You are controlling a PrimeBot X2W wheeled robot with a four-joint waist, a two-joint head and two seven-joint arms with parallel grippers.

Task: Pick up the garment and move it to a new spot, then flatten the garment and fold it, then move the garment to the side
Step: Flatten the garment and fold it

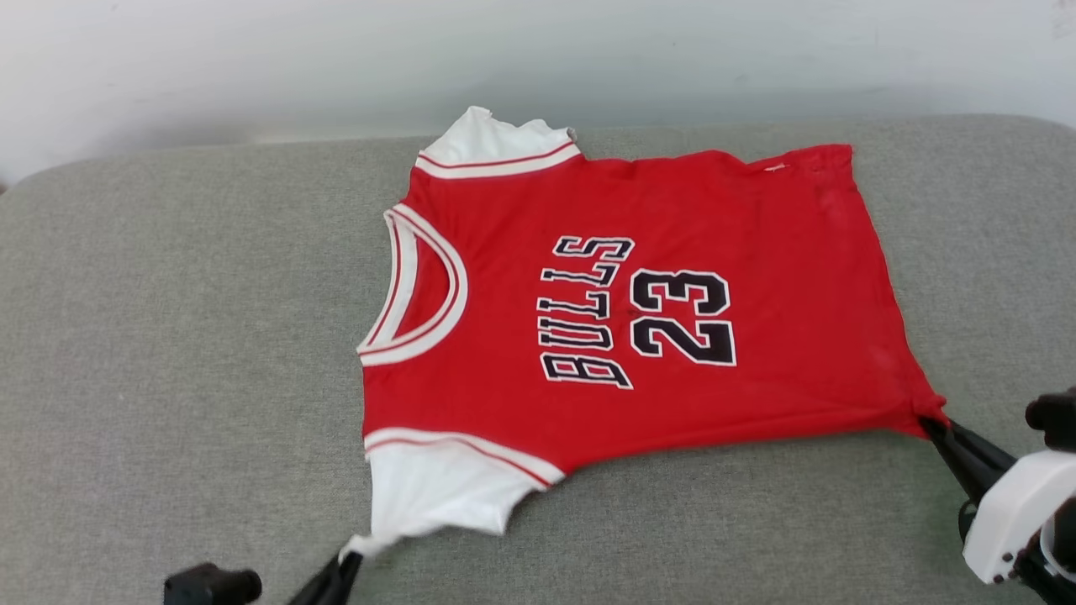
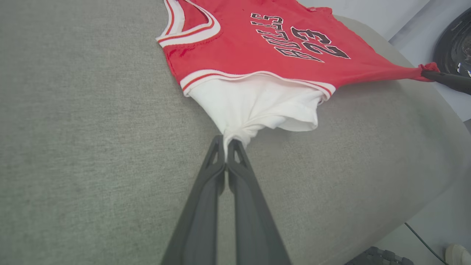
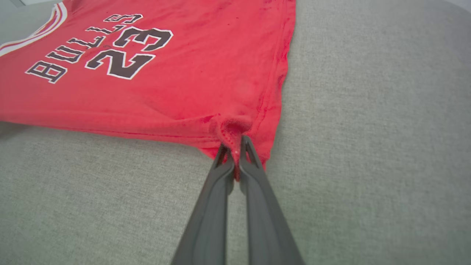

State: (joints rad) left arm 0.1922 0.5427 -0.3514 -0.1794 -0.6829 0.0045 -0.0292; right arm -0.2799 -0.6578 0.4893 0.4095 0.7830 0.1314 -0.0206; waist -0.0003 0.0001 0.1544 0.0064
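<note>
red jersey (image 1: 521,328) spread face-up on grey cushion (image 1: 168,336), left gripper (image 2: 225,145) pinching white sleeve tip; right gripper (image 3: 235,149) pinching red hem corner

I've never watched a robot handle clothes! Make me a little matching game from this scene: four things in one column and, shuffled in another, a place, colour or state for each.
Things:
1. left pincer
2. right pincer
3. number 23
4. cushion

Descriptions:
A. grey, lying under the jersey
B. shut on the red hem corner
C. black, outlined in white
D. shut on the white sleeve

Pairs: 1-D, 2-B, 3-C, 4-A
</note>
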